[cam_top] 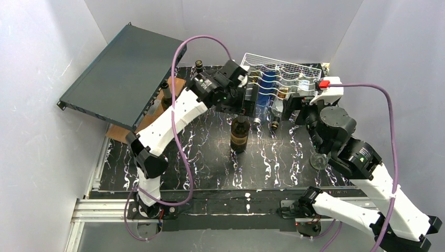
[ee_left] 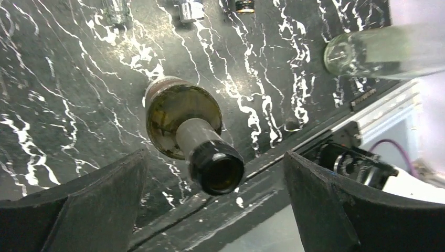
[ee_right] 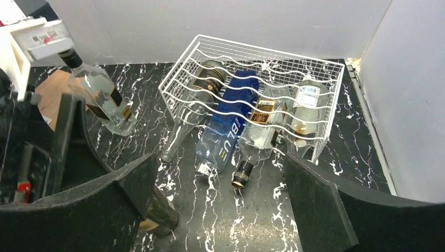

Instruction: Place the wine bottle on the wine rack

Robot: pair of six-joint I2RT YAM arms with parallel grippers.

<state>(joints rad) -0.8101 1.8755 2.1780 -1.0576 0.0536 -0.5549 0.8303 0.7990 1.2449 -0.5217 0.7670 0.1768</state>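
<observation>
Left wrist view: wine bottle [ee_left: 173, 118] stands upright on the black marble table [ee_left: 63, 79], seen from above, open mouth facing the camera. Left gripper [ee_left: 214, 157] hangs over it with jaws spread wide, one finger on each side of the neck, clear gap both sides, no contact. Nothing held.

Top view: same bottle is mid-table, in front of the wine rack [cam_top: 286, 68] and apart from it, not on it. Rack is at the back right.

Right wrist view: right gripper [ee_right: 219, 160] is open too and empty, parked facing the rack front. Four bottles lie in the rack's lower cradles: dark bottle [ee_right: 202, 86], blue bottle [ee_right: 231, 118], labelled clear bottle [ee_right: 262, 118], clear bottle [ee_right: 307, 105]. Wavy wire row above them looks free. Another clear bottle [ee_right: 102, 100] stands at the left, off the rack.

Step, my read: grasp approach by the left arm, pick not yet made.

Next move likely needs: drop a bit so the pads sit on the neck or shoulder, close firmly, lift straight up. Then carry it back right, tip the bottle to lie flat, and feed it into a free cradle. Lower row looks full, so the top row is the likely spot. Watch for the smooth glass neck slipping, and the bottle necks sticking out of the rack front.
</observation>
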